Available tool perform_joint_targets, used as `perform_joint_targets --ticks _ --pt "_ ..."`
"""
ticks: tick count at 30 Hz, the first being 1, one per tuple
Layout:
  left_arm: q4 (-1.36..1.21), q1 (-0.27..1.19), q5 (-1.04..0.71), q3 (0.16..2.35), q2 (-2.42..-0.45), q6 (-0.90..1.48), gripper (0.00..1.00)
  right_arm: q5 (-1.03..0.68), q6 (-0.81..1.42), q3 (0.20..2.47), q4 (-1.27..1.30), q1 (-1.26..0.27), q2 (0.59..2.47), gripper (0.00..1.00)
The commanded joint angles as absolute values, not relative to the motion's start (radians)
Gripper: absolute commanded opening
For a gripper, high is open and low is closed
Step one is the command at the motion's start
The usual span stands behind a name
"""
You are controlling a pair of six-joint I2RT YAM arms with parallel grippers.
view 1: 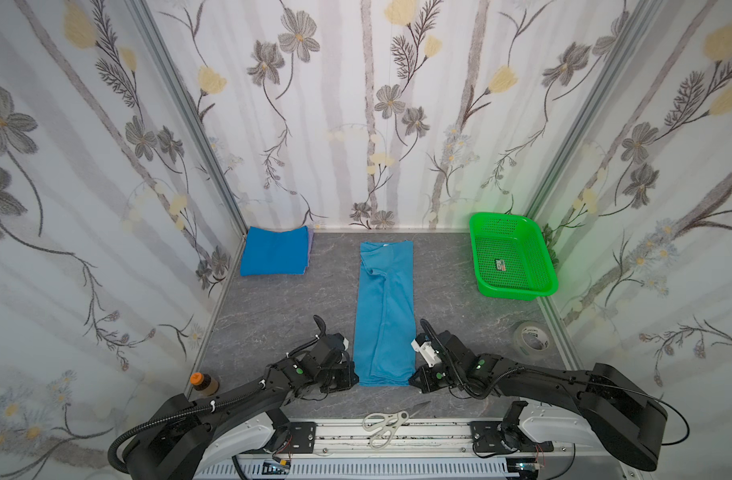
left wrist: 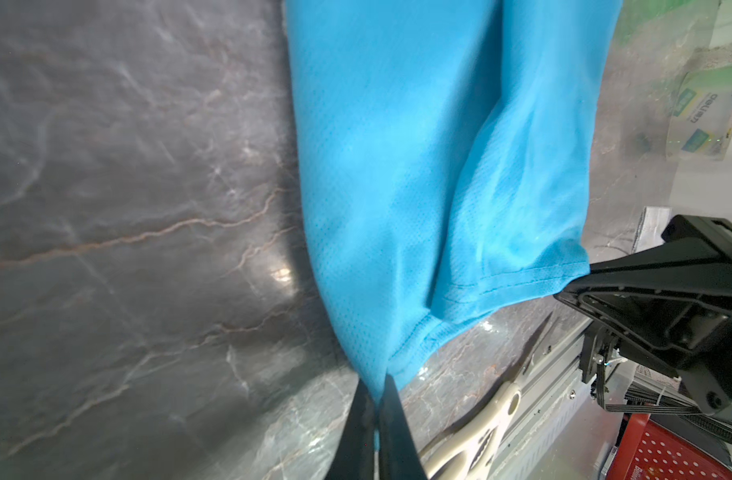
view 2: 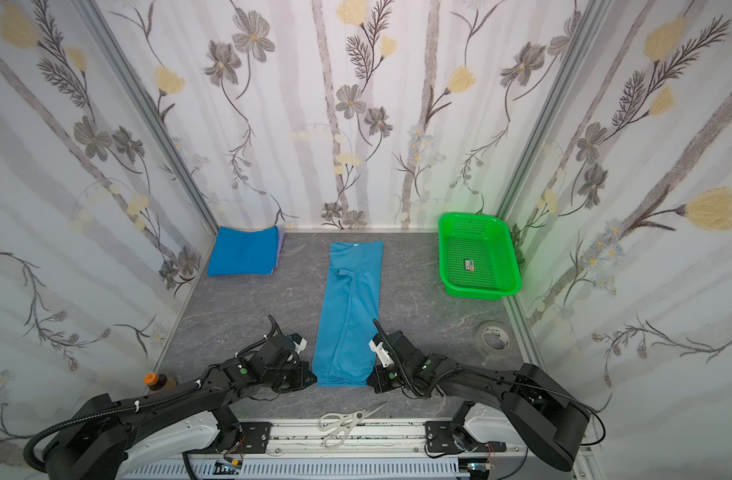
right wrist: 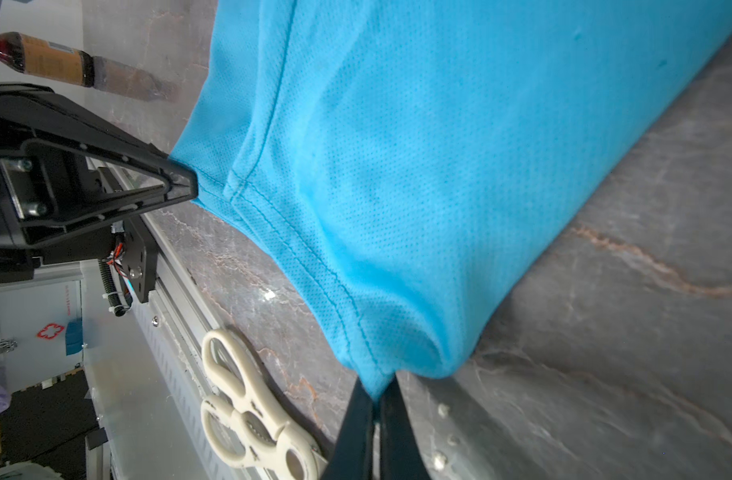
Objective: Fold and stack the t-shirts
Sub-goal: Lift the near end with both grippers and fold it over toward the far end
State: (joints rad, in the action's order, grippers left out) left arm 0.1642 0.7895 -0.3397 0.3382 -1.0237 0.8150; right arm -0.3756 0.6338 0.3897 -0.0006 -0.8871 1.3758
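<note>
Sky-blue knit, a t-shirt (view 1: 384, 316) lies in the middle of the grey marbled counter (view 1: 273, 332) as a long narrow strip, its sides and sleeves turned in, the neck end with its small white label toward the back wall and the hem toward the arms. Lengthwise folding looks done to me; the crosswise folds and the move to the pile are what is left. That pile, a stack (view 1: 275, 251) of folded shirts, sits in the far left corner, royal blue on top with a lilac edge peeping out beneath, so at least two look finished. I see no other loose shirt, and the green basket (view 1: 518, 291) in the far right corner shows none. The left tool (left wrist: 374, 399) is clamped on the near left hem corner and the right tool (right wrist: 377, 395) on the near right one, each pair of jaws pinched together with cloth between. The fabric is a fine dotted mesh, soft, with a few long wrinkles down the strip, and the stitched hem sags a little between the two pinched corners, which seem slightly raised off the counter
</note>
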Motion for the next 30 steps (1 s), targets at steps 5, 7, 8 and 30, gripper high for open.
perform_joint_targets --ticks 5,7,8,30 --pt "0.260 0.775 -0.316 0.463 -1.014 0.756 0.00 -0.376 0.585 0.482 -0.076 -0.860 1.336 0.00" --pt "0.272 0.759 -0.319 0.490 -1.017 0.744 0.00 -0.377 0.577 0.499 -0.078 -0.837 1.337 0.00" --pt "0.277 0.749 -0.321 0.504 -1.021 0.737 0.00 -0.381 0.572 0.508 -0.079 -0.818 1.342 0.00" --pt "0.124 0.483 -0.502 0.848 -1.496 0.590 0.00 -0.415 0.448 0.872 -0.185 -0.525 1.684 0.00"
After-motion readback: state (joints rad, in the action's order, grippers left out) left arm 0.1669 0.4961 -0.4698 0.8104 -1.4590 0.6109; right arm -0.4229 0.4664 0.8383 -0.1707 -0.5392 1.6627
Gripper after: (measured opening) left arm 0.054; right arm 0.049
